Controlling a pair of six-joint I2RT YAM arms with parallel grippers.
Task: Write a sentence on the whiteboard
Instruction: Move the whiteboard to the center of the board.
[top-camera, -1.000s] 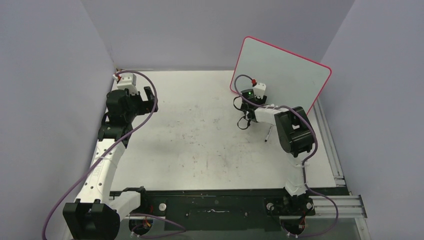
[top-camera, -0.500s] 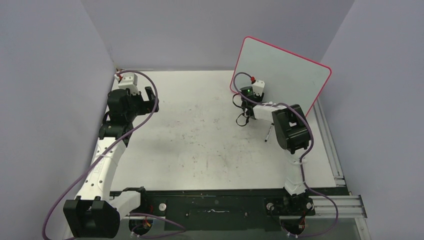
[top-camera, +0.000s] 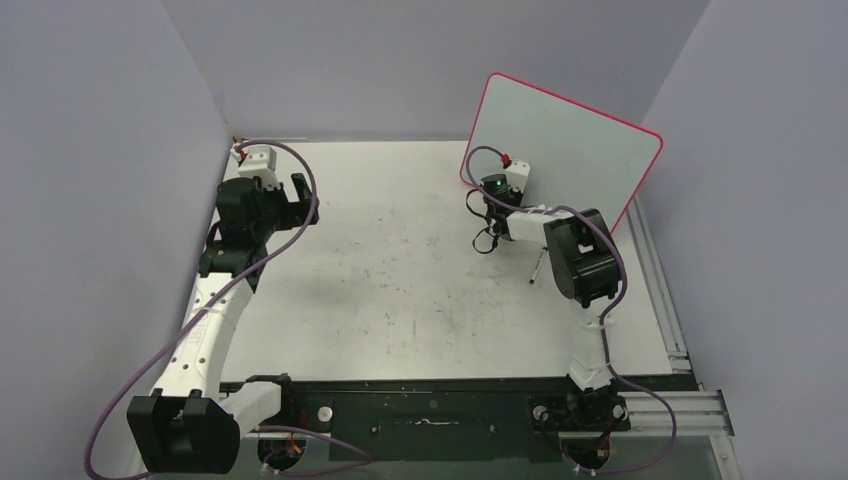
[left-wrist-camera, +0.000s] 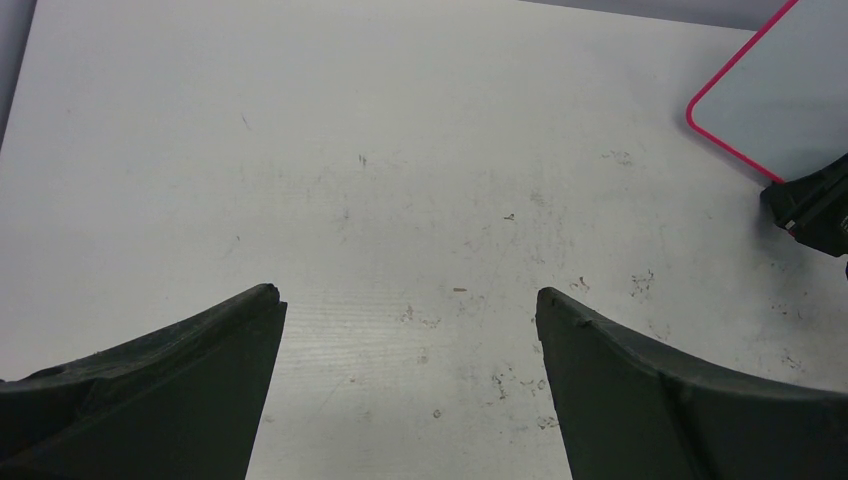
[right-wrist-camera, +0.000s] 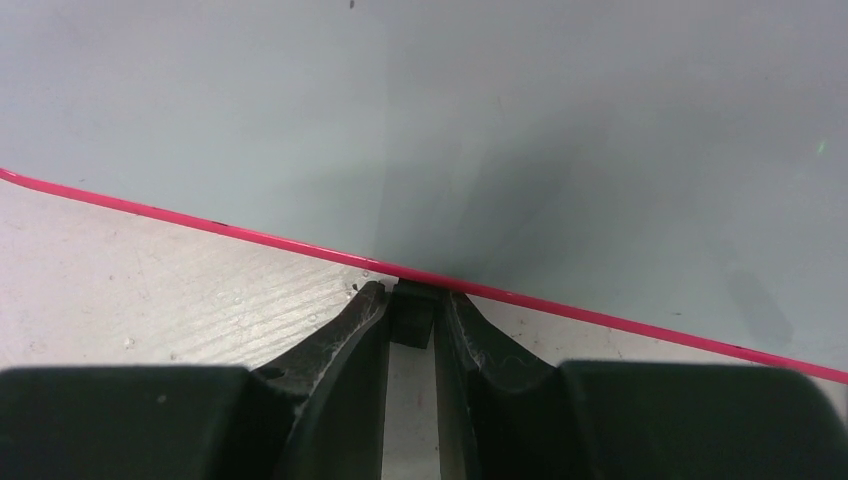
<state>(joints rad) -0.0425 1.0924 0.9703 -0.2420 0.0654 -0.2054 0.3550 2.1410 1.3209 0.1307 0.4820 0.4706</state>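
Evidently gripped low: a large glossy grey-white whiteboard with a thin pink-red rim stands tilted at the upper right.
Top view: the right gripper sits at its lower-left edge, and the left gripper is well apart at the left. Left wrist view: jaws spread wide and empty, board in the upper right corner. Right wrist view: fingers clench a small black foot under the rim. The board looks light, stiff, slick-faced and easy to tip, so rim or foot is the sensible hold.
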